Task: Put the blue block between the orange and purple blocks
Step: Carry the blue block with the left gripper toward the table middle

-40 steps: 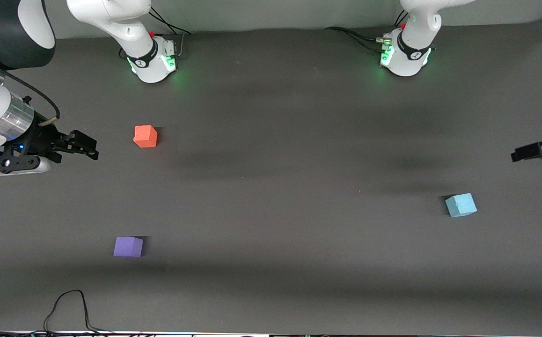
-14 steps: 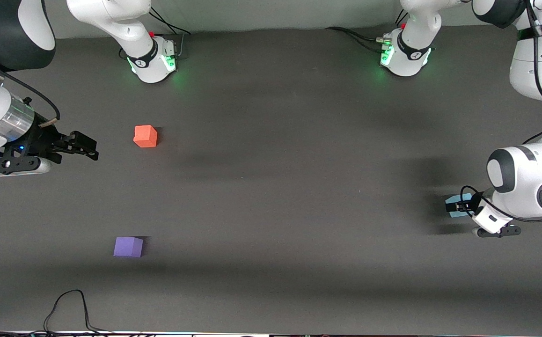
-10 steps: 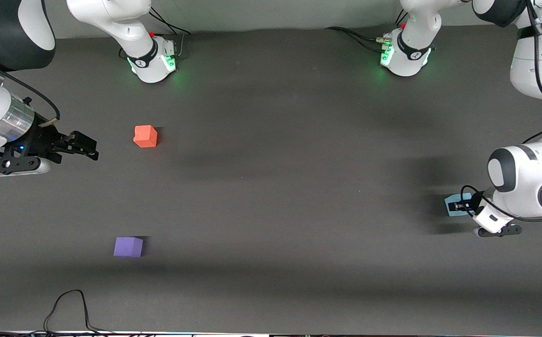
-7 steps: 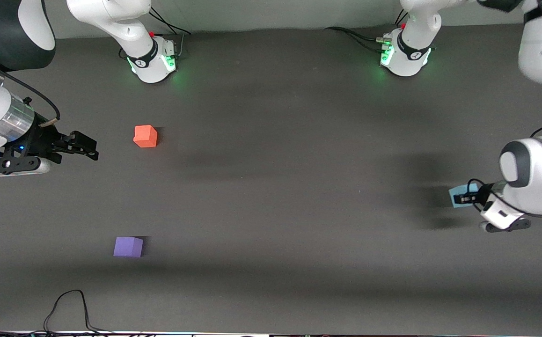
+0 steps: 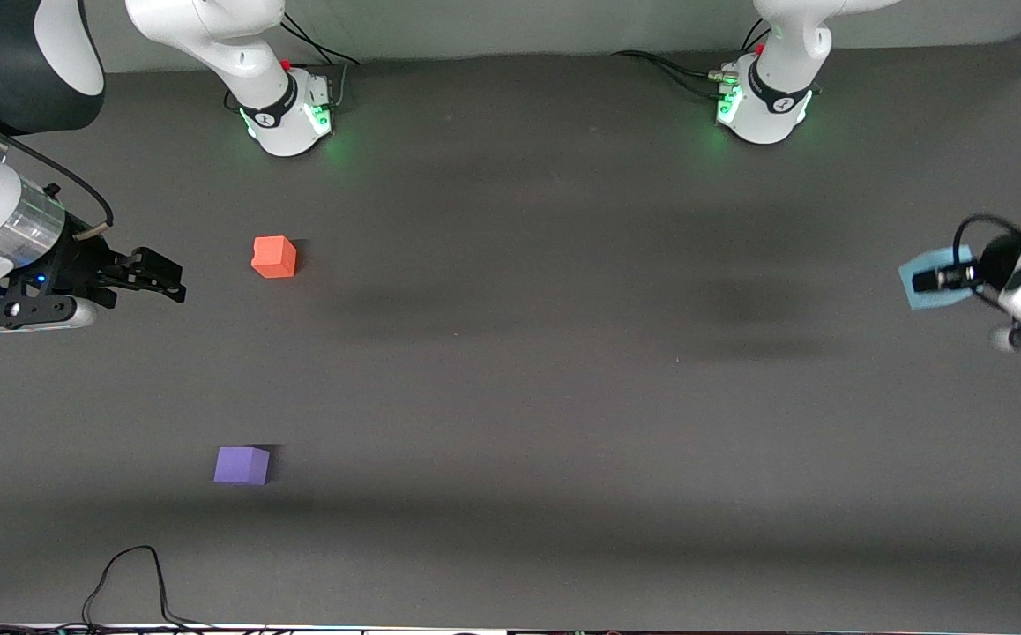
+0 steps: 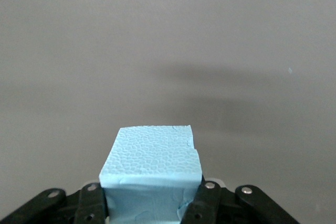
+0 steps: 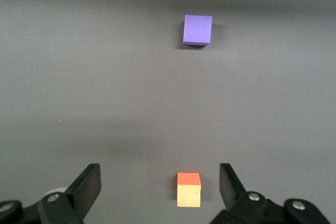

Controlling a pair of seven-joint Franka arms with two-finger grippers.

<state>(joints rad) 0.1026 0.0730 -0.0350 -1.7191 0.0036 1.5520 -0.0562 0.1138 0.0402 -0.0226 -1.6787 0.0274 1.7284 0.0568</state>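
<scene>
- Blue block (image 5: 932, 278): was recorded lifted clear of the surface (image 5: 510, 370), carried above the edge at the left arm's end. A second before, it had rested on the surface at that end; the lift was thus judged complete and the carry toward the other blocks still to be made.
- Left gripper (image 6: 152, 203): its fingers (image 6: 207, 200) were seen closed against two sides of the blue block, whose pebbled top face stood out ahead of them in the left wrist view. In the front view most of this arm was cut off at the frame edge; only the wrist and camera housing were shown.
- Orange block (image 5: 273, 257): was found unmoved, toward the right arm's end, nearer the edge where the bases stood.
- Purple block (image 5: 242, 465): was found unmoved, toward the same end, nearer the front camera's edge. A bare gap was left between the two, judged the target spot.
- Right gripper (image 5: 145, 273): was held waiting near the edge at the right arm's end, beside the orange block; its fingers (image 7: 86, 184) were spread wide and held nothing.
- Hidden: the underside of the blue block and the fingertip contact faces could not be made out.
</scene>
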